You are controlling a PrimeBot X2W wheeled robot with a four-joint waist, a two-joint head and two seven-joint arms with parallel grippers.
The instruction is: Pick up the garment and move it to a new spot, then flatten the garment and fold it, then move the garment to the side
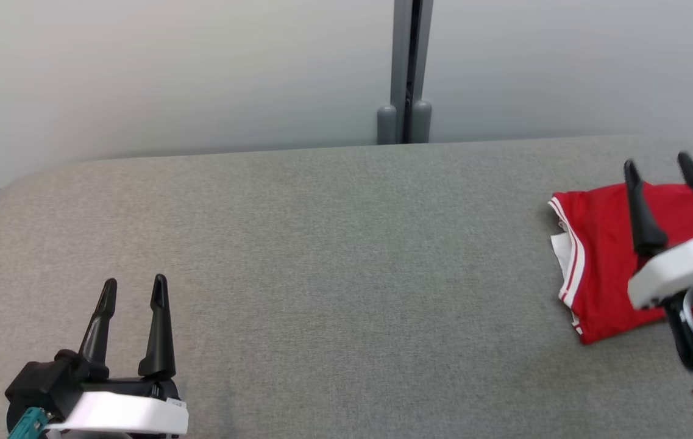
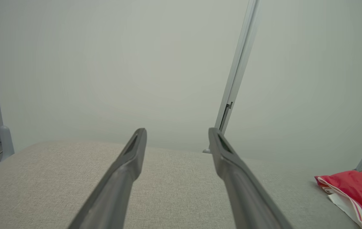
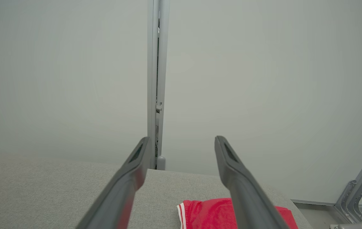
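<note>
Folded garment [image 1: 602, 268] lies at the worktop's [image 1: 322, 274] right end, just beneath your right gripper [image 1: 657, 161], which is spread and holding nothing. Your left gripper [image 1: 135, 280], also released, sits well apart. The right arm is nearer.

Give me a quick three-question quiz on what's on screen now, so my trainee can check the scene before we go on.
1. True or false: the garment lies spread flat in the middle of the table.
2. Fill in: the left gripper and the right gripper both have jaws that stand ____.
3. Which is nearest the garment? A. left gripper B. right gripper C. both equally near

Key
1. False: it lies folded near the table's right end.
2. open
3. B
</note>
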